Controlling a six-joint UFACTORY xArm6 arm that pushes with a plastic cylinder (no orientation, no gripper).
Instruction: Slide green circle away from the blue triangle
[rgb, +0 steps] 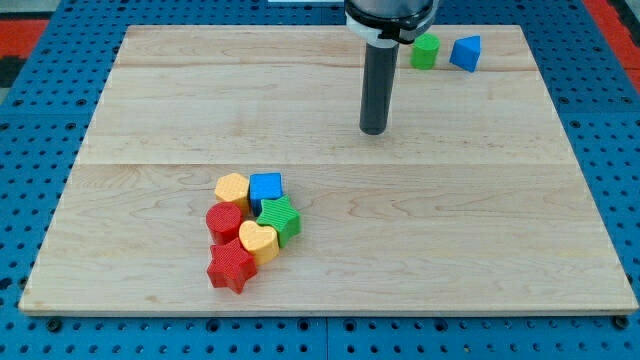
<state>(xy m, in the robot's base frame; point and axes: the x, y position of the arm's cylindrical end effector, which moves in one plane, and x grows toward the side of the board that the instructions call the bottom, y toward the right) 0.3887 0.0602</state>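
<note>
Your rod ends in my tip (373, 131), which has no claw to open or clench; it rests on the wooden board (480, 240) in the upper middle, touching no block. The green circle (425, 52) sits up and to the view's right of it, near the board's top edge, just beside the blue triangle (465, 53) toward the top right corner. Well apart, toward the bottom left, you see a cluster: yellow hexagon (232, 187), blue cube (266, 188), red block (223, 221), green star (280, 219), yellow heart (258, 241), red star (231, 266).
</note>
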